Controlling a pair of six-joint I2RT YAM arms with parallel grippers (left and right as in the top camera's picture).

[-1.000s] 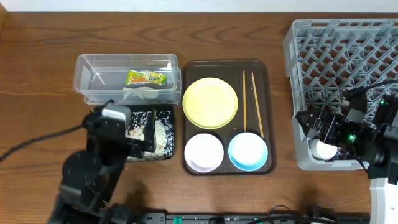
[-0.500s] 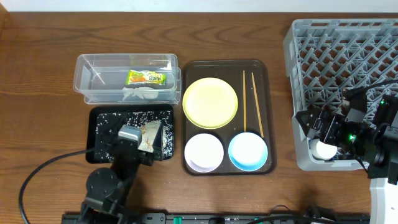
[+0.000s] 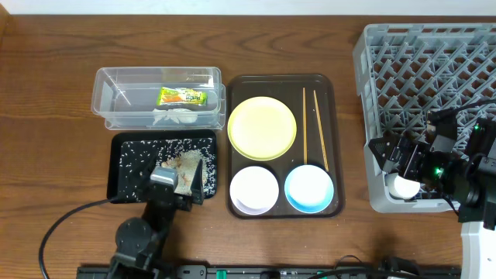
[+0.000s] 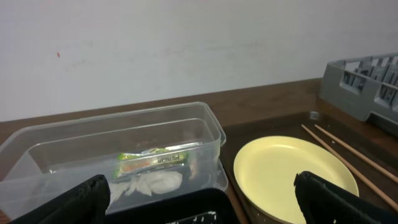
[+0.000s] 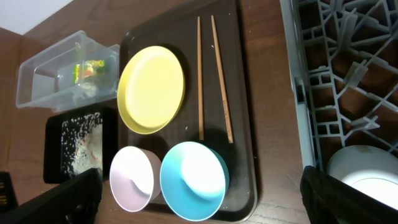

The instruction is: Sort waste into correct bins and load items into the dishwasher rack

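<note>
The clear tub point(image 3: 155, 97) holds the green-and-orange wrapper point(image 3: 183, 97) and the white tissue point(image 3: 172, 116); the left wrist view shows the same wrapper point(image 4: 152, 162) and tissue point(image 4: 152, 182). White rice scraps lie scattered in the black tray point(image 3: 128, 155). My left gripper point(image 3: 184, 172) hangs open and empty over that tray's near right corner. On the brown serving tray point(image 3: 333, 93) sit the yellow-green plate point(image 3: 262, 128), two chopsticks point(image 3: 310, 128), a white bowl point(image 3: 254, 190) and a light-blue bowl point(image 3: 309, 188). My right gripper point(image 3: 384, 167) is open and empty at the near left corner of the grey rack point(image 3: 430, 85).
A white round dish point(image 3: 404, 186) lies inside the rack's near left corner, also in the right wrist view as a white dish point(image 5: 364, 168). The left arm's black cable point(image 3: 54, 225) loops over the wood at the front left. The rack reaches the table's right edge.
My left arm has drawn back toward the front edge, uncovering most of the black tray and its rice. The right arm has not moved.
</note>
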